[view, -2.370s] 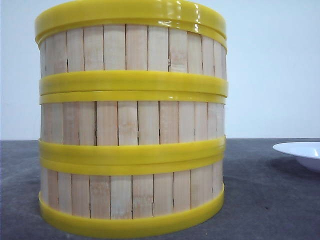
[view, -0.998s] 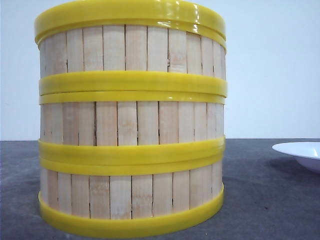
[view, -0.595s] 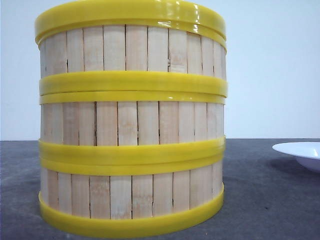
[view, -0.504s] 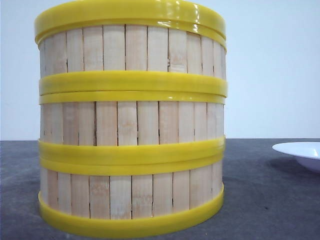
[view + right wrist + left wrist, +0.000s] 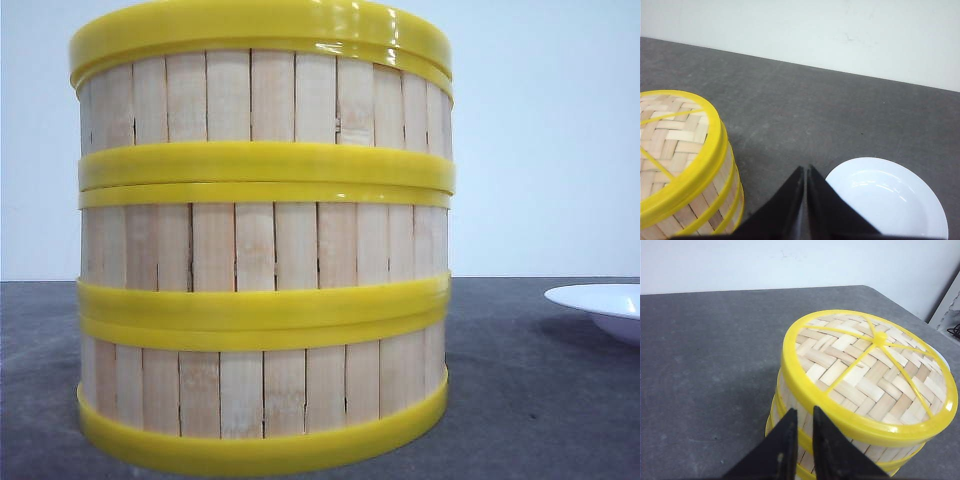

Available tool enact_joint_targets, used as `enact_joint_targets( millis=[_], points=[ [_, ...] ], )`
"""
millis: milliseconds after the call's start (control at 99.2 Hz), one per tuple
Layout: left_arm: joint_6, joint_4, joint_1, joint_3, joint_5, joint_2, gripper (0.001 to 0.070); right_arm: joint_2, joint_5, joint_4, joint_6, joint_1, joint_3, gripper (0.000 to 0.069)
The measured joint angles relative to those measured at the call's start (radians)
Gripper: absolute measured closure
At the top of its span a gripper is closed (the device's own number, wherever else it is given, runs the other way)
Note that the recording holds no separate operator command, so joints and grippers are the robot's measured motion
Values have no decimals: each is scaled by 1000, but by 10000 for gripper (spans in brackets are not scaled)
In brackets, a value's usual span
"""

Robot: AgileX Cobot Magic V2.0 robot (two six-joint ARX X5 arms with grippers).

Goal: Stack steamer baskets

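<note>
Three steamer baskets stand stacked in one column on the dark table: the top one (image 5: 260,95), the middle one (image 5: 260,245) and the bottom one (image 5: 260,390). A flat woven lid (image 5: 865,370) with a yellow rim covers the top. My left gripper (image 5: 803,410) hovers beside the stack's upper wall (image 5: 875,452), open by only a narrow gap and holding nothing. My right gripper (image 5: 805,168) is shut and empty, above the table between the stack (image 5: 705,205) and the plate. Neither gripper shows in the front view.
A white plate (image 5: 890,200) sits to the right of the stack, its rim visible at the front view's right edge (image 5: 600,305). The grey table (image 5: 705,365) ends at a white wall behind.
</note>
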State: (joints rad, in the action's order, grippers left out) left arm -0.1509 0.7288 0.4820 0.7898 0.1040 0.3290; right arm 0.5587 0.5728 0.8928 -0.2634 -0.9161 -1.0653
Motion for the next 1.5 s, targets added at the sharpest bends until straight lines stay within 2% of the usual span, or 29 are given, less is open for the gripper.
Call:
enact_joint_targets(
  millis=[101,242,373,524,666,817,1160,1503],
  points=[
    [10,0,0,0,-2,0,681,0,0,0,0,0,0,686],
    [68,-8,-24,0,-38,0,681,0,0,0,0,0,0,686],
    [105,-81,-111,-36,-78,-4,681,0,0,0,0,0,0,686],
    [111,-197,-248,-189,-178,-40,681,0,0,0,0,0,0,686],
    [114,-307,-354,-350,-184,-103,681,0,0,0,0,0,0,686],
    [114,-407,-431,-521,-184,-179,681,0,0,0,0,0,0,686],
    [114,-442,-492,-720,-188,-310,681,0,0,0,0,0,0,686],
    [126,-467,-493,-728,-190,-325,681,0,0,0,0,0,0,686]
  ],
)
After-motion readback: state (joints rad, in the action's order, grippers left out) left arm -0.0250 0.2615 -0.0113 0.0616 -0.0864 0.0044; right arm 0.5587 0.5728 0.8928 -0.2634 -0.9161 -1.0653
